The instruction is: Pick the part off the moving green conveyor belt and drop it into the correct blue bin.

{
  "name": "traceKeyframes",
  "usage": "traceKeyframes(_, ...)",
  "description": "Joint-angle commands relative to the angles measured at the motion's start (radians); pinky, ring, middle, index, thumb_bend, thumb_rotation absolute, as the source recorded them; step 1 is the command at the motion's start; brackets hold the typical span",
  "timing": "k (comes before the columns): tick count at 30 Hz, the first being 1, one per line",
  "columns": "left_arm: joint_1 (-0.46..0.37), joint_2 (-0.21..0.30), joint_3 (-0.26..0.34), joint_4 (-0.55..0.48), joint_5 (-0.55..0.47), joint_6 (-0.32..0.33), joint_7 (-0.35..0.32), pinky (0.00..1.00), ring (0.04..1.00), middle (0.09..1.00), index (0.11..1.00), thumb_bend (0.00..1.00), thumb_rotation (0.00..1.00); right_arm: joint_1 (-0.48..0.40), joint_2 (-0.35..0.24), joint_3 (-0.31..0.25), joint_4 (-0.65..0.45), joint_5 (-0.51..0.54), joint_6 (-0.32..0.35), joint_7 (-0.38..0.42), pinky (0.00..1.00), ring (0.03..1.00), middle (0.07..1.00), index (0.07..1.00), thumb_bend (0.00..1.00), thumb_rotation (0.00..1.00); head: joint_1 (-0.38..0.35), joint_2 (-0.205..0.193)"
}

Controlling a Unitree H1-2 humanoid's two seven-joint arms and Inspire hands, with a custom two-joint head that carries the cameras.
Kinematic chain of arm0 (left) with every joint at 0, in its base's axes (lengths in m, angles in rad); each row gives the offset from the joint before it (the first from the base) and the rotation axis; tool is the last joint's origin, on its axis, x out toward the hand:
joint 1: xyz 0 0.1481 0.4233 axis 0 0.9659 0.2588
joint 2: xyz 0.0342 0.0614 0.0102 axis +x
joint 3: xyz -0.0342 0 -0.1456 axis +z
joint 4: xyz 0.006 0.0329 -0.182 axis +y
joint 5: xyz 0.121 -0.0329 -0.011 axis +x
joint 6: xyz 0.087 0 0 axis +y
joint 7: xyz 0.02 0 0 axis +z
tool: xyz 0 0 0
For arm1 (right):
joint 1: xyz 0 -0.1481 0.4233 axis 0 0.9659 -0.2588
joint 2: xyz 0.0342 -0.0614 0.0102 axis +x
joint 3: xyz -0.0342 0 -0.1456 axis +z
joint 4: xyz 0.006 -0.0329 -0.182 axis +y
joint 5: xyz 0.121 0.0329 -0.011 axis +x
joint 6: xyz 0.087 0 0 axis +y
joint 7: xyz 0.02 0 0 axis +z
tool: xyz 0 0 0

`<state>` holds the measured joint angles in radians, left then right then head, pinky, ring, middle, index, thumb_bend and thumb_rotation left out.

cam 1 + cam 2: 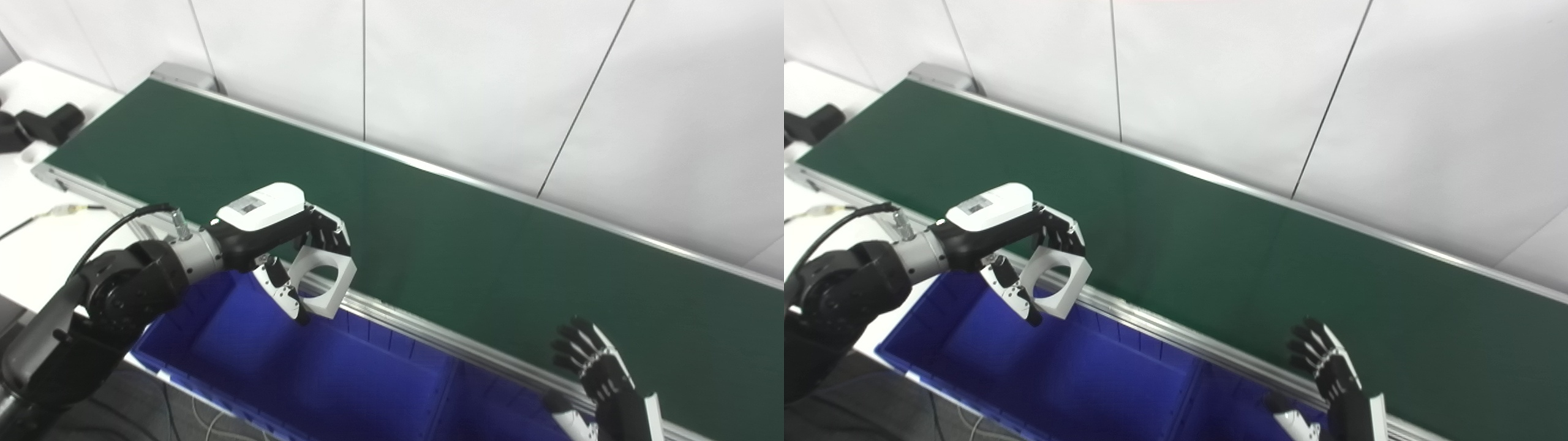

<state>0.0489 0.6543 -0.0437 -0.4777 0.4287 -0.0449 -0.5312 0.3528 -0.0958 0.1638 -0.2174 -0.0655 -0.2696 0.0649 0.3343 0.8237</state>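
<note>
My left hand (278,236) is shut on a white square part (323,278) with a round hole through it. It holds the part tilted, above the near metal rail of the green conveyor belt (429,226) and the back edge of the blue bin (245,349). The thumb (283,291) sits under the part and the fingers (327,233) curl over its top. My right hand (603,376) is at the bottom right, fingers spread and upright, holding nothing, in front of the belt's near rail. No part lies on the belt.
A second blue bin (490,410) adjoins the first on the right, split by a divider wall. A white wall runs behind the belt. At the far left a white table (37,245) carries a black object (43,125) and a cable (55,214).
</note>
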Motion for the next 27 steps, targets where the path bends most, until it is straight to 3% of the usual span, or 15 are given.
traceKeyframes(1, 0.003, 0.012, 0.009, -0.023, 0.012, 0.001, 0.016, 0.38, 0.413, 0.502, 0.507, 0.50, 0.00, -0.012, -0.008, -0.010, -0.038, 0.009, -0.010, 0.010, 0.68, 0.752, 0.804, 0.845, 0.72, 0.50, 0.002, 0.001)
traceKeyframes(5, 0.026, 0.002, 0.007, -0.024, 0.002, 0.033, 0.003, 0.38, 0.409, 0.496, 0.511, 0.50, 0.00, -0.014, -0.015, -0.016, -0.044, 0.015, -0.003, 0.016, 0.68, 0.752, 0.806, 0.845, 0.72, 0.51, 0.008, 0.005)
traceKeyframes(10, 0.082, -0.024, -0.018, 0.005, 0.020, 0.025, 0.018, 0.36, 0.394, 0.484, 0.521, 0.50, 0.00, -0.016, -0.021, -0.021, -0.041, 0.021, -0.003, 0.021, 0.68, 0.748, 0.803, 0.841, 0.74, 0.53, -0.002, 0.008)
traceKeyframes(22, 0.163, -0.067, -0.075, 0.196, 0.094, -0.106, 0.119, 0.35, 0.385, 0.480, 0.522, 0.50, 0.00, -0.017, -0.015, -0.026, -0.046, 0.020, 0.005, 0.024, 0.67, 0.743, 0.802, 0.841, 0.73, 0.50, -0.024, 0.013)
traceKeyframes(27, 0.161, -0.078, -0.095, 0.276, 0.155, -0.107, 0.158, 0.35, 0.389, 0.479, 0.515, 0.50, 0.00, -0.016, -0.016, -0.025, -0.046, 0.015, 0.003, 0.024, 0.67, 0.743, 0.802, 0.842, 0.73, 0.50, -0.031, 0.013)
